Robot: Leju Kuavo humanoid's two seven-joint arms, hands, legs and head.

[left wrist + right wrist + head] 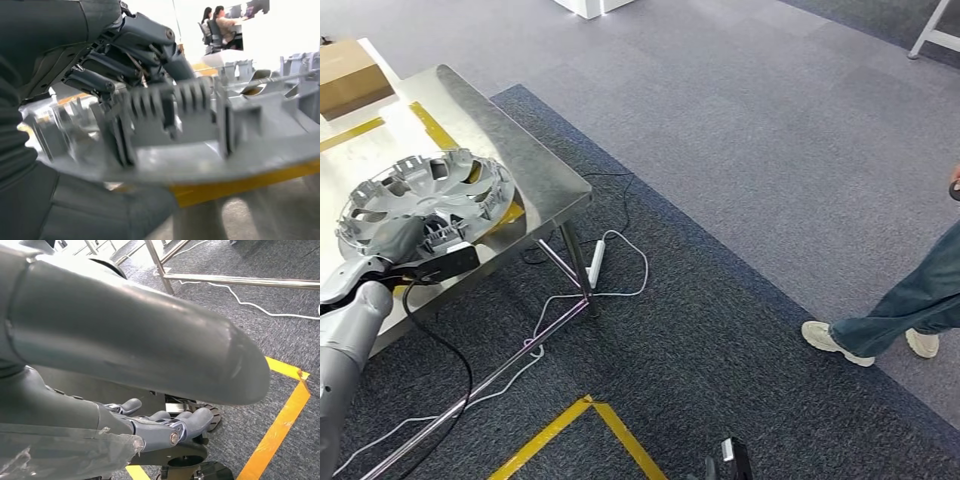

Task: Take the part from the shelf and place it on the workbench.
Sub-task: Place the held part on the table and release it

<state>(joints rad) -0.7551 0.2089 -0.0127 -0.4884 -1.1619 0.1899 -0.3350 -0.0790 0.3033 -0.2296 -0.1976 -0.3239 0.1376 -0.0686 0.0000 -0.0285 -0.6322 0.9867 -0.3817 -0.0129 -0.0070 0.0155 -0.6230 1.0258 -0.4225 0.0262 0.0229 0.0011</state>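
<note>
Hubcap on the table
The left hand (399,240) gripped the grey hubcap (426,195) resting on the steel table (539,180); right hand (166,427) hung released.

Head view looks down on workbench (539,160); wrist views sit close behind hands.

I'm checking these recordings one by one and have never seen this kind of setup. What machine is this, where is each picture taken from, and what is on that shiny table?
This is a humanoid robot with two silver arms. The head view looks down from high on its body. There, its left hand grips the rim of a grey wheel cover that lies on the steel workbench, next to yellow tape. A cardboard box sits at the far end. The left wrist view shows that grip close up. The right wrist view shows the right hand hanging above the carpet, holding nothing. A person's legs are nearby.
</note>
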